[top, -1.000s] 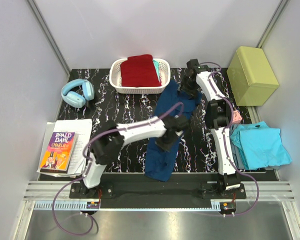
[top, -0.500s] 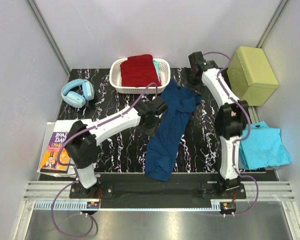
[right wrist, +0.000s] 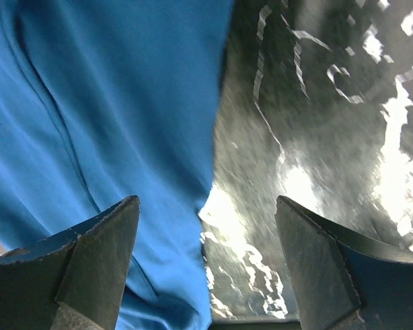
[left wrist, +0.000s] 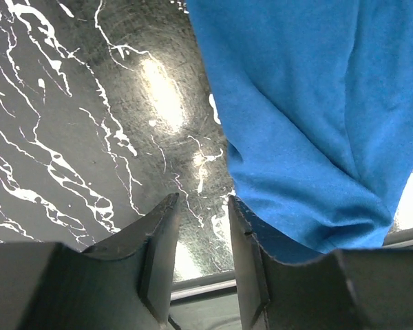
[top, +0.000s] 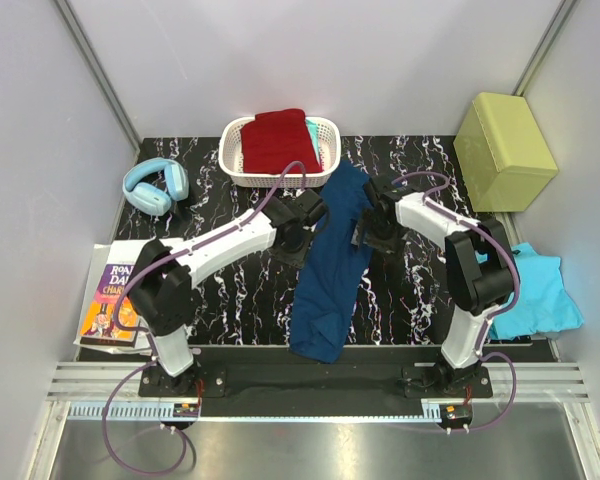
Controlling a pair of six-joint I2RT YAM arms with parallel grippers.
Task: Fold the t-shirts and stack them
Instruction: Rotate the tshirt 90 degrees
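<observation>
— Shirts?
— We log navy t-shirt [top: 330,265] mid-table, red t-shirt [top: 278,140] at 12 o'clock, turquoise t-shirt [top: 540,290] at 3.
— Claws?
— Left gripper [left wrist: 201,206] slightly parted, right gripper [right wrist: 206,206] wide; both empty, flanking navy.

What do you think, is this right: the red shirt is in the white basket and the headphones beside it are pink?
Not quite. The headphones are light blue, not pink, as the top external view shows. The red shirt does lie in the white basket.
</observation>
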